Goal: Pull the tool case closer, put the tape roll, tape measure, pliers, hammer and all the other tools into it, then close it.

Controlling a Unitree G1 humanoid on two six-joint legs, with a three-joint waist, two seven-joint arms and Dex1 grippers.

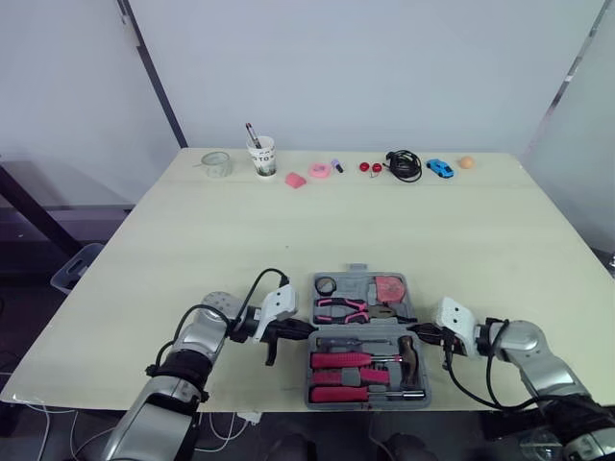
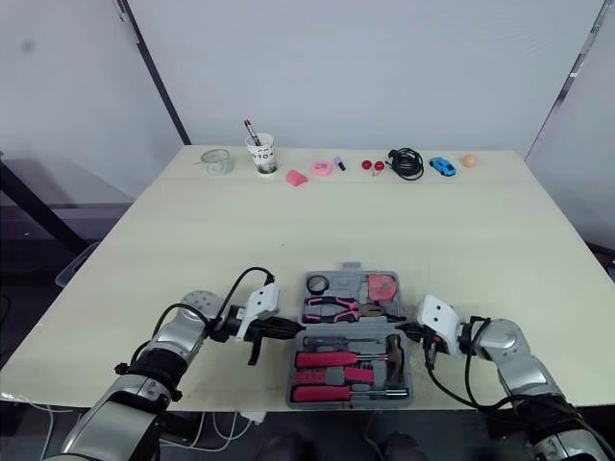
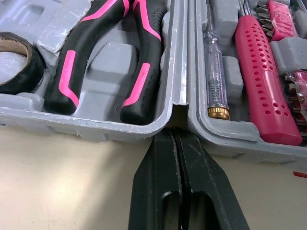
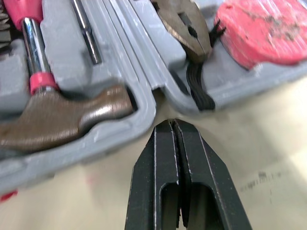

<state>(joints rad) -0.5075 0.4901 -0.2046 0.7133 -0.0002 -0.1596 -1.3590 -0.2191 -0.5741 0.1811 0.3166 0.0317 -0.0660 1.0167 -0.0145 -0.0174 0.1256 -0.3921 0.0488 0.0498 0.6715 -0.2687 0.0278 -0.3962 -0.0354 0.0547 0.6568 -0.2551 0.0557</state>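
Tool case point(image 1: 365, 336): grey moulded plastic, lying open and flat on the tabletop point(image 1: 288, 230) near its front edge, between the two arms. The two halves are spread one behind the other, joined along a middle seam. The rim shows scuffing and whitish wear at the seam.

Far half: a black tape roll point(image 1: 326, 284) sits in the left corner recess. The pliers point(image 1: 341, 309), with black and pink grips, lie crosswise in front of it. A red tape measure point(image 1: 389, 286) sits in the right corner.

Near half: the hammer point(image 1: 408, 351), with a brown head and chrome neck, lies at the right end. Two pink handles point(image 1: 341, 360) lie crosswise, one behind the other. A tester screwdriver point(image 3: 214, 62) with a clear handle and brass cap sits along the seam side.

Left gripper point(image 1: 306, 328): jaws clenched together, holding nothing. The tip sits at the notch where the two halves meet on the case's left side, touching or just short of the rim.

Right gripper point(image 1: 415, 332): jaws clenched together, empty. The tip is just beside the same seam on the case's right side, near the hammer head.

Far edge of the tabletop: a paper cup point(image 1: 262, 156) with pens, a coiled black cable point(image 1: 404, 164) and a blue toy car point(image 1: 439, 167), all well apart from the case.
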